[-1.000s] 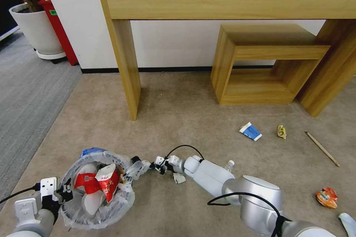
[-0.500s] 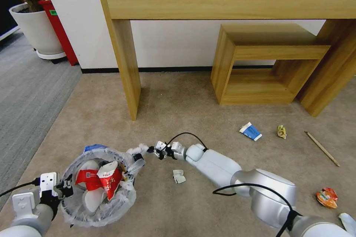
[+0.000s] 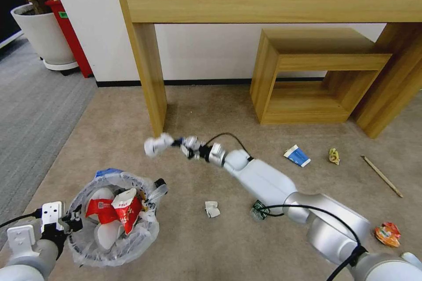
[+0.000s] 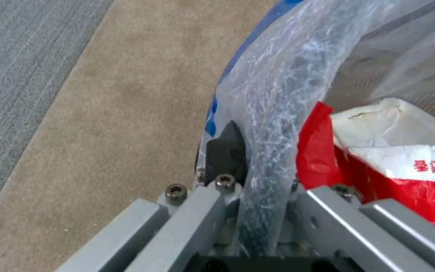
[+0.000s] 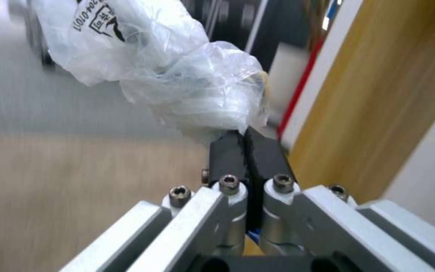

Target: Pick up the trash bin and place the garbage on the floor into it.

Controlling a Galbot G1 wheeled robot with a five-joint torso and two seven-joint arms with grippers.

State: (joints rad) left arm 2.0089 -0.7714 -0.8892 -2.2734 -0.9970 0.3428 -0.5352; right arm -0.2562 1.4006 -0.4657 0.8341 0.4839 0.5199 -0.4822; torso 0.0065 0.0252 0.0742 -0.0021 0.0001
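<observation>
The right gripper [image 3: 178, 142], jaws pinching a plastic wrapper [image 3: 156, 145], hangs beyond the trash bin [image 3: 115, 221], whose rim the left gripper [image 3: 72, 224] clamps.

Three cameras: one high overview, two close wrist views.

Your head camera looks forward and down from above at the floor [image 3: 206, 118], taking in both arms and the wooden table [image 3: 272, 6] by the wall. Your left wrist camera sits right behind the left end effector [image 4: 258, 196], very near the trash bin [image 4: 278, 87], which the head view shares [image 3: 112, 221]. Your right wrist camera looks along the right end effector [image 5: 247, 151] toward the table leg [image 5: 378, 94].
</observation>
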